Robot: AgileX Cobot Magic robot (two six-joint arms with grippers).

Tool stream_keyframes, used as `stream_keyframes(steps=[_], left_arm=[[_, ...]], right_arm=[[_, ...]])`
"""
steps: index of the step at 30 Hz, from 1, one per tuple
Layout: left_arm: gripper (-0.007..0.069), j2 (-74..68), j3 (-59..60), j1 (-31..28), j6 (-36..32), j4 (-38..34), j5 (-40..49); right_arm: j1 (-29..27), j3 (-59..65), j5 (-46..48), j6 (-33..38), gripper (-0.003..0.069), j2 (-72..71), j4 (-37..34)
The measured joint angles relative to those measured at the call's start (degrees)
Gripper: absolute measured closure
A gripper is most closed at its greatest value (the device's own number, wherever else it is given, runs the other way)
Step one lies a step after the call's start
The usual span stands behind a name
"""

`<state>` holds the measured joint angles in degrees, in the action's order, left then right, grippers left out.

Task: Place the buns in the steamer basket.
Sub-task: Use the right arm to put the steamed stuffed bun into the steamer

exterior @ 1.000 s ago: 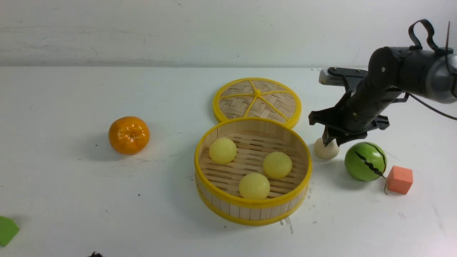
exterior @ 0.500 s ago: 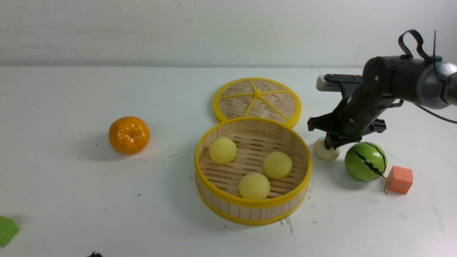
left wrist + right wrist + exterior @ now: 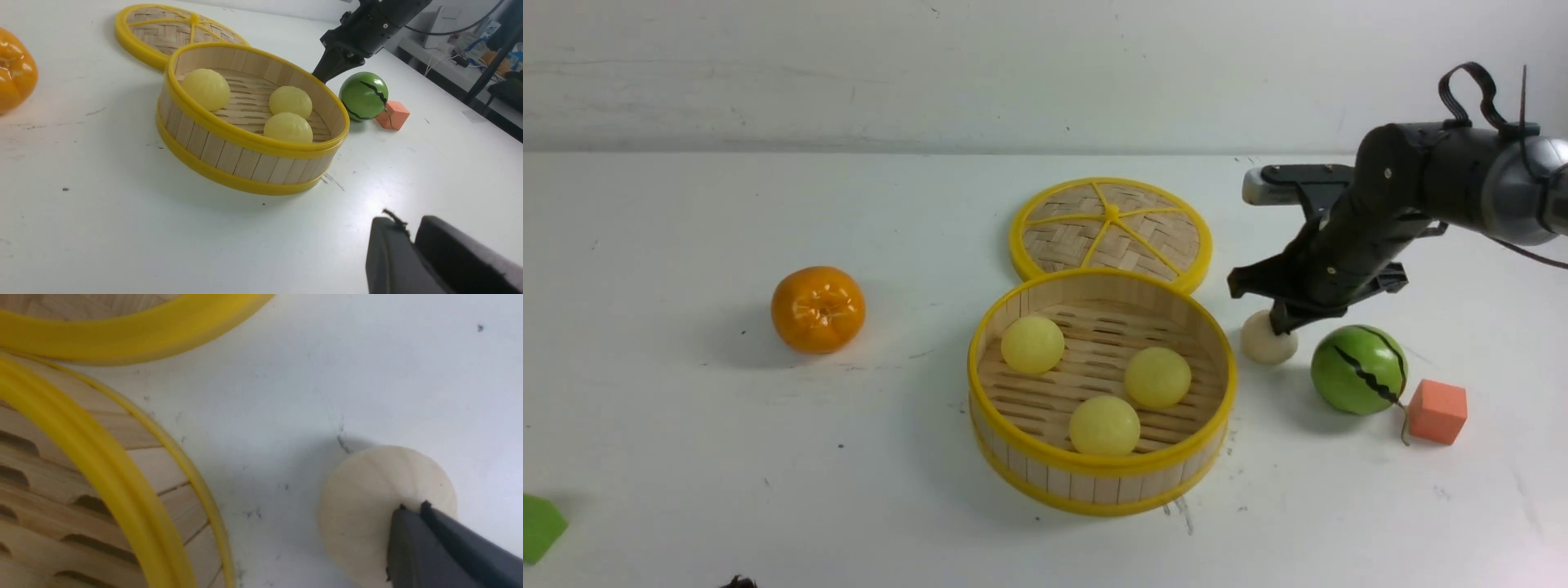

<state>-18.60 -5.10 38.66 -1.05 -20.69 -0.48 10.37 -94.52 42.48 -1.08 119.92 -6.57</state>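
Front view, robot work table: three pale yellow buns lie apart from one another on the slatted floor of the steamer basket, which stands upright near the middle of the white table. The fourth, a cream-white bun, sits on the table outside the basket, just off its right wall, between it and a green striped ball. The right gripper reaches in from the right on its black arm and points down at that bun with its jaws closed. In the right wrist view the two dark fingers meet tip to tip over the top of the bun, not around it. Whether the tips press on its surface cannot be told. The left gripper, seen mainly in the left wrist view, hangs over bare table on the near side of the basket, well apart from it. Its fingers are drawn close with nothing between them, and whether they quite meet cannot be told. A flat woven lid with yellow spokes lies behind the basket, its near edge hidden by the basket's far rim. An orange rests well to the left. A small orange-red cube stands just to the right of the green ball. A green piece shows at the table's near left edge.
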Motion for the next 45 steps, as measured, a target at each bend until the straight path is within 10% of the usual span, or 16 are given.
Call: stream_keyframes(steps=[29,45], left_arm=[[0.0512,0.00,0.00,0.00,0.00,0.00,0.00],[0.0501,0.00,0.00,0.00,0.00,0.00,0.00]], right_arm=[[12.15,0.09,-4.64,11.73,0.0643,-3.16,-18.47],[11.36,0.15,5.63,9.47,0.0182,-10.99,-15.44]])
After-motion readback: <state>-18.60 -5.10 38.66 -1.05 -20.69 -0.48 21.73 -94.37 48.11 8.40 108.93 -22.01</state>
